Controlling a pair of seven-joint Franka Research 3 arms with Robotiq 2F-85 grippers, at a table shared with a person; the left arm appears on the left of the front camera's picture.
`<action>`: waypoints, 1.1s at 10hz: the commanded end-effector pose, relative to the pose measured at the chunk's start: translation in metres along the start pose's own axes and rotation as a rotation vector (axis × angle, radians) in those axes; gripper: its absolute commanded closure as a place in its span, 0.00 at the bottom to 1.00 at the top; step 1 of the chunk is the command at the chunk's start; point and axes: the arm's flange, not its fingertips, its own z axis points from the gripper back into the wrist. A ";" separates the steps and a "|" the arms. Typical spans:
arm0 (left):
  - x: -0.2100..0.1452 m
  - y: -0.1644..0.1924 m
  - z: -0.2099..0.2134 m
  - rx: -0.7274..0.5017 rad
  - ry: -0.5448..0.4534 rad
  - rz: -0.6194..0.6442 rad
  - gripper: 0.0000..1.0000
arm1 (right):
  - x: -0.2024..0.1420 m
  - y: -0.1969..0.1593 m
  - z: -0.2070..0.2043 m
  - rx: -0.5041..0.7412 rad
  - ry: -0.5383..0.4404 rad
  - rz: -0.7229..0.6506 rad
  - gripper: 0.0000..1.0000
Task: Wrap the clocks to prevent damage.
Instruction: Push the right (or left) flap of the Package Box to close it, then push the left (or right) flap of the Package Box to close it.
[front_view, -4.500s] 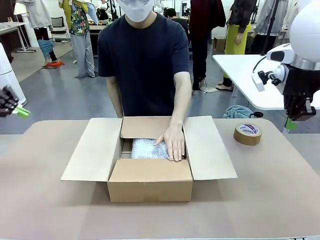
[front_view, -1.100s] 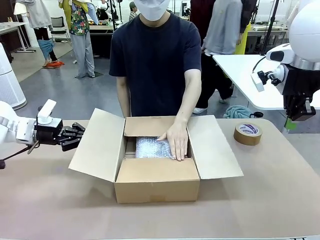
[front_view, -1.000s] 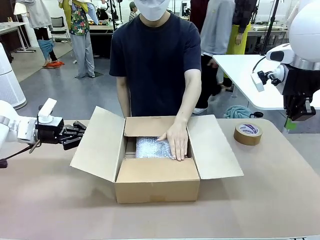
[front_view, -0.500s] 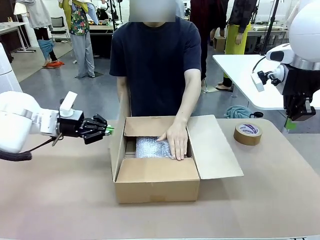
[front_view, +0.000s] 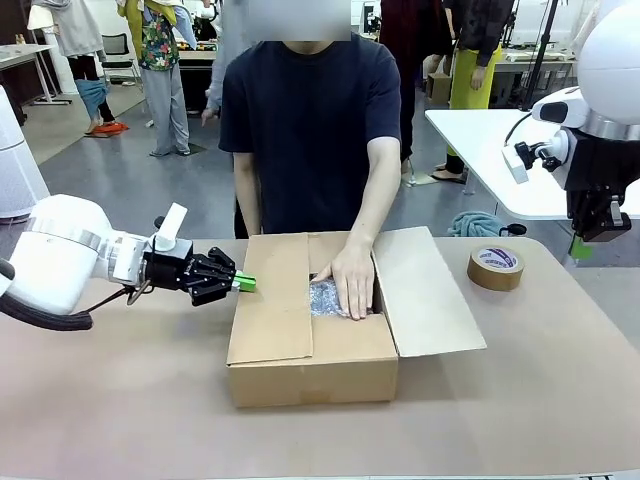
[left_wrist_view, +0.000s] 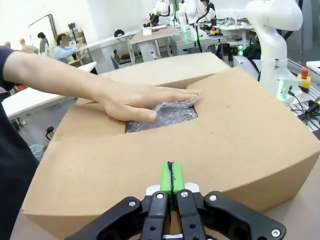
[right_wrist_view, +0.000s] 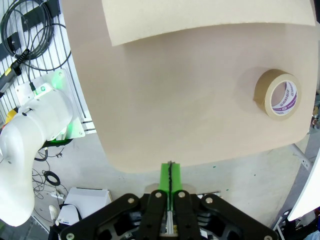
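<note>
A cardboard box (front_view: 310, 350) sits mid-table with its left flap (front_view: 272, 300) folded down over the opening and its right flap (front_view: 425, 290) spread open. Inside lies a bubble-wrapped bundle (front_view: 322, 297), and the person's hand (front_view: 348, 283) presses on it; the clocks are hidden under the wrap. My left gripper (front_view: 243, 283) is shut, its green tips against the folded flap's outer edge. In the left wrist view the shut tips (left_wrist_view: 171, 177) rest on the flap (left_wrist_view: 225, 115), with the bubble wrap (left_wrist_view: 165, 114) and hand (left_wrist_view: 135, 97) beyond. My right gripper (front_view: 580, 245) hangs shut and empty above the table's right edge.
A roll of brown tape (front_view: 496, 268) lies on the table at the far right, off to the side of my right gripper (right_wrist_view: 170, 175). The brown table (right_wrist_view: 175, 100) has free room in front of the box.
My left gripper has swept rightward, pushing the box's left flap up and over until it lies on the box. The person's hand and my right arm have stayed put.
</note>
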 end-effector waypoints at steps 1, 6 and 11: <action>-0.024 0.000 -0.011 0.007 0.090 0.003 1.00 | -0.003 -0.001 -0.002 -0.014 0.006 0.019 0.99; 0.001 0.002 -0.002 -0.004 -0.004 0.003 1.00 | -0.003 -0.001 -0.002 -0.014 0.006 0.019 0.99; 0.001 0.002 -0.002 -0.004 -0.004 0.003 1.00 | -0.003 -0.001 -0.002 -0.014 0.006 0.019 0.99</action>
